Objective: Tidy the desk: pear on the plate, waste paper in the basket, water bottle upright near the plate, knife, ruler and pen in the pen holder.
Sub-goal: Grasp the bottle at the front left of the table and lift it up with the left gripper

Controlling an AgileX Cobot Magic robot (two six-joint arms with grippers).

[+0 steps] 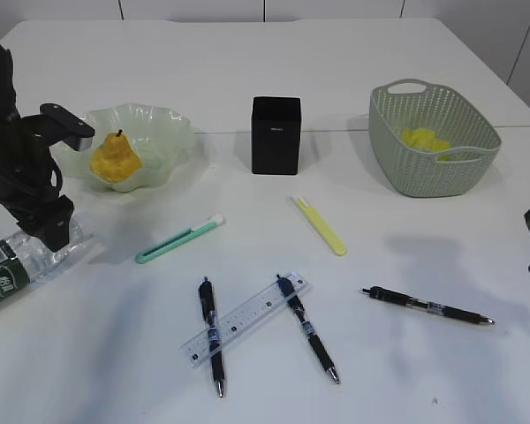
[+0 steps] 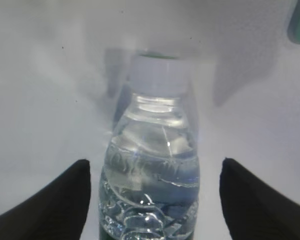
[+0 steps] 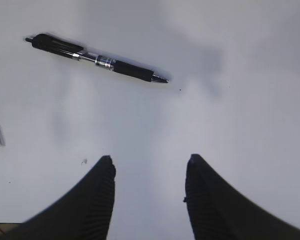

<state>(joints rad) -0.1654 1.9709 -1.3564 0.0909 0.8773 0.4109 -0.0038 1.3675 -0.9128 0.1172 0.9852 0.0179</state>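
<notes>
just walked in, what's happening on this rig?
Desk tidy, partway done. The pear is on the plate and the waste paper is in the basket. The left end effector is open around the lying water bottle. The right end effector hangs open, empty. Pens, ruler and knives remain out.

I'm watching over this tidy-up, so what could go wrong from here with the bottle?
The water bottle lies on its side between the open left gripper fingers, not yet clamped. Being round, it could roll away or slip as the fingers close. It lies near the desk edge, so a nudge might push it off. Standing it up could also bump the plate.
</notes>
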